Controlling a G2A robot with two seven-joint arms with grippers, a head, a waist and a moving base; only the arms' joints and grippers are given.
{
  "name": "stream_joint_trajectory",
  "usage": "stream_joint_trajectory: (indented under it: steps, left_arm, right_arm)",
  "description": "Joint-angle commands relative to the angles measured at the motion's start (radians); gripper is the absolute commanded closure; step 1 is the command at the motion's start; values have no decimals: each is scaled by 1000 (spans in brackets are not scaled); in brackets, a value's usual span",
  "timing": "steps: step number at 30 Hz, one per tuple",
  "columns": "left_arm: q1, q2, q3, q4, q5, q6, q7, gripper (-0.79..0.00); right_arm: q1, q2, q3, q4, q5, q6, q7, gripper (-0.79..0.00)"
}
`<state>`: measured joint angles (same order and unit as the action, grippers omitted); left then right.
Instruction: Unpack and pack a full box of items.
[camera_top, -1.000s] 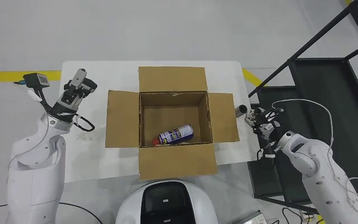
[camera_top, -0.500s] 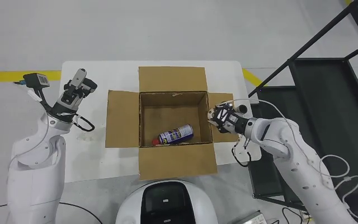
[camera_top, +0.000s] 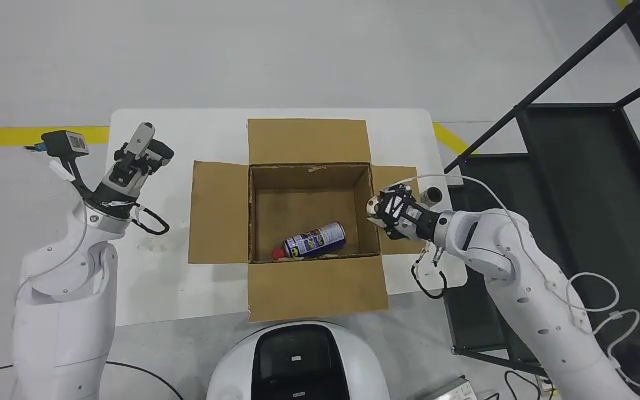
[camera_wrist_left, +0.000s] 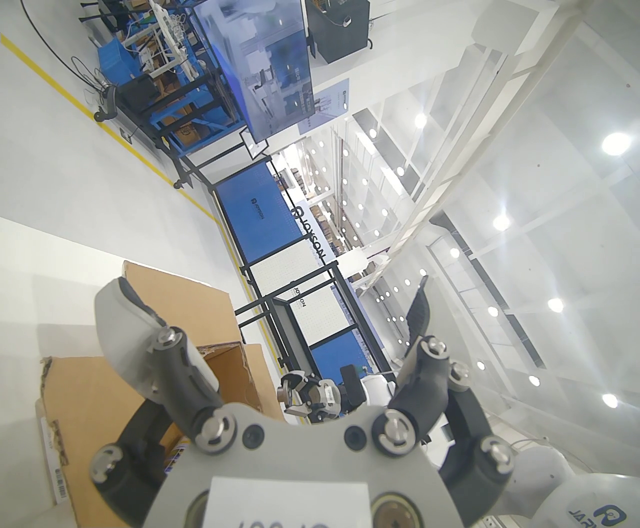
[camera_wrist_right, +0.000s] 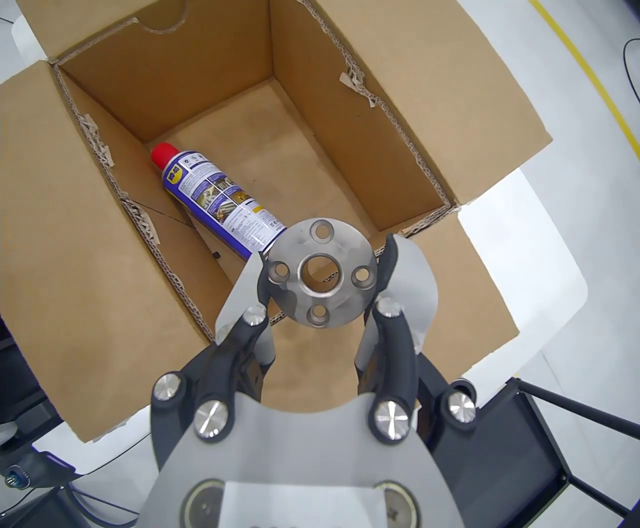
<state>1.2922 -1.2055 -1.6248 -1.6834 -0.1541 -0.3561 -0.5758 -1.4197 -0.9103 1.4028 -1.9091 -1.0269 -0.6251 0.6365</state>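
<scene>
Right end effector (camera_wrist_right: 325, 254) clamps the flange (camera_wrist_right: 296, 296) edgewise, bore facing its wrist camera.

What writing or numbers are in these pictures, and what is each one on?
Spray can: a brand mark by the red cap; the print below it is too small to read.
Box: a barcode label on one flap; its digits are too small to read.
Blue panel in the room behind: a dark logo word.
Metal ring: no writing.
</scene>
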Motion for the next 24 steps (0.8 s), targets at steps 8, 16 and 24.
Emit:
stream_joint_trajectory:
  steps: [8,16,24]
  left_arm:
    - [0,0,0,0,0,0,0,-785]
    - [0,0,0,0,0,0,0,-785]
    - [0,0,0,0,0,0,0,-785]
  right_arm:
    - [201,-26,-195,46,-35,-35,84,0]
    - [512,-117,-532,325,-57,3,168,0]
    - [682,-210,-723,583,-56,57,175,0]
